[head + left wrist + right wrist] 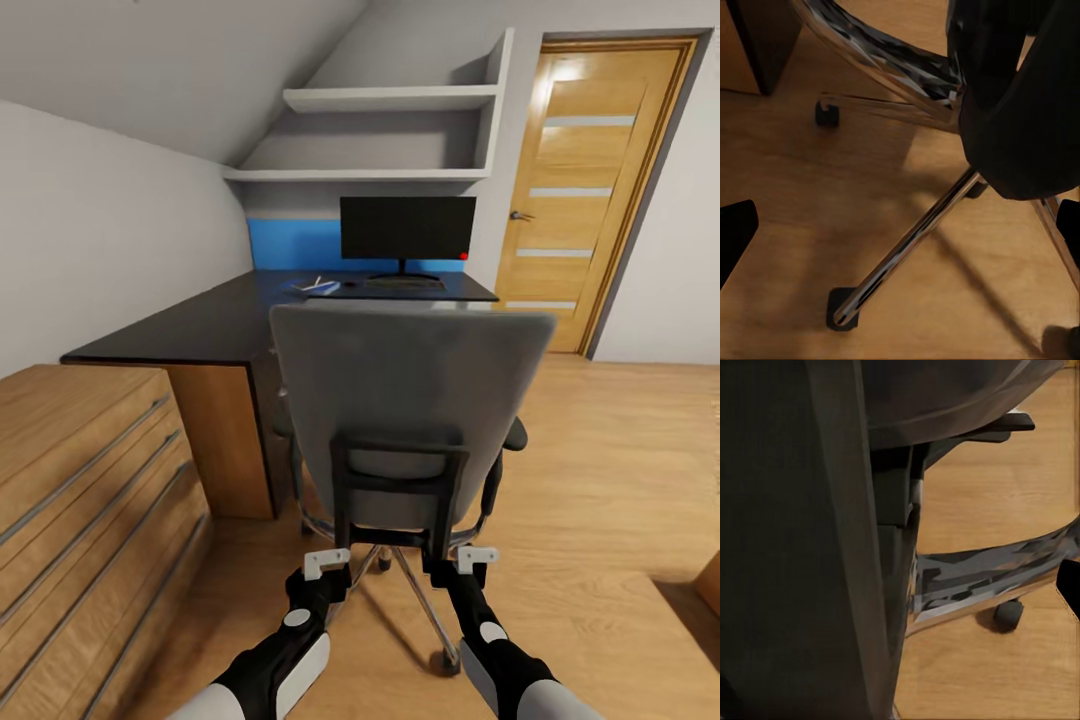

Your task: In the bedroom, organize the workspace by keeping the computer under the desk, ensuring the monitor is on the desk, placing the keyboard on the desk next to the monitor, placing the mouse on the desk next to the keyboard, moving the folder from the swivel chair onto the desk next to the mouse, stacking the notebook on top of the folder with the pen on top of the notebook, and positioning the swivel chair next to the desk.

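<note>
The swivel chair (410, 400) stands right in front of me, its grey backrest towards me, not yet drawn up to the black desk (190, 330). On the desk stand the monitor (407, 228) and, before it, the keyboard (405, 284). Left of the keyboard lie the small mouse (349, 284) and the blue folder (312, 289) with the pale pen (318, 282) on it. The notebook is too small to make out, and the computer is out of view. My left gripper (328, 568) and right gripper (472, 562) sit at the lower corners of the chair's black back frame. Both are open. The left fingers (735, 240) are spread wide over the chrome base (907, 240). One right finger (1071, 589) shows beside the frame.
A light wooden drawer unit (80, 480) stands close on my left, against the desk's end. White shelves (390, 98) hang above the monitor. A wooden door (590, 190) is at the back right, with open wood floor (620, 460) to the chair's right.
</note>
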